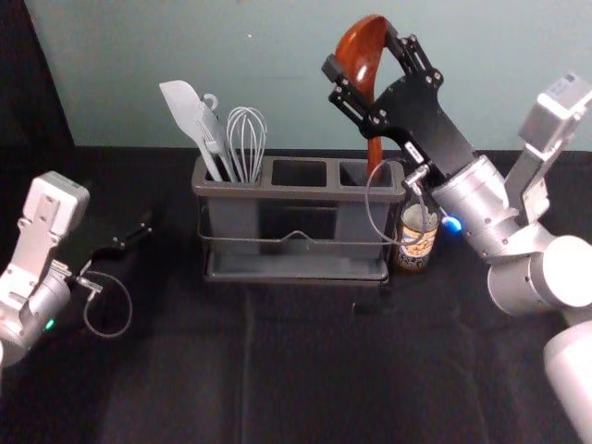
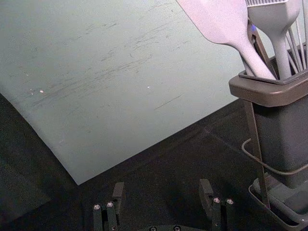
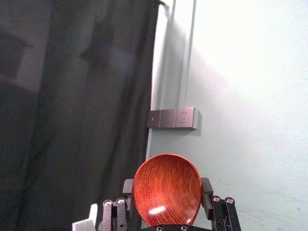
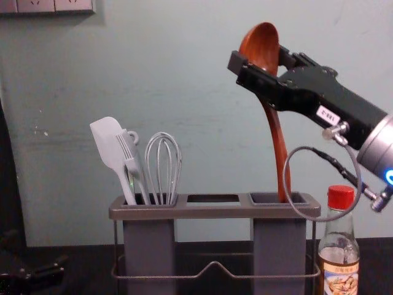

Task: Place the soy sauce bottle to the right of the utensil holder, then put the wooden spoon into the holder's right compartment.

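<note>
In the head view my right gripper (image 1: 375, 79) is raised over the holder's right end, shut on the wooden spoon (image 1: 359, 57) by its bowl; the right wrist view shows the gripper (image 3: 167, 192) with a pad at each side of the bowl (image 3: 167, 187). The spoon is upright, its handle (image 4: 280, 153) reaching into the right compartment of the utensil holder (image 4: 212, 211); the handle's lower end is hidden. The soy sauce bottle (image 4: 339, 246) stands upright just right of the holder. My left gripper (image 1: 139, 236) stays parked left of the holder, open in the left wrist view (image 2: 162, 195).
A white spatula (image 4: 110, 144), a brush (image 4: 131, 157) and a whisk (image 4: 164, 166) stand in the holder's left compartment. Behind the black-covered table (image 1: 314, 370) rises a pale wall. A cable loop from my right arm hangs in front of the holder's right end, near the bottle.
</note>
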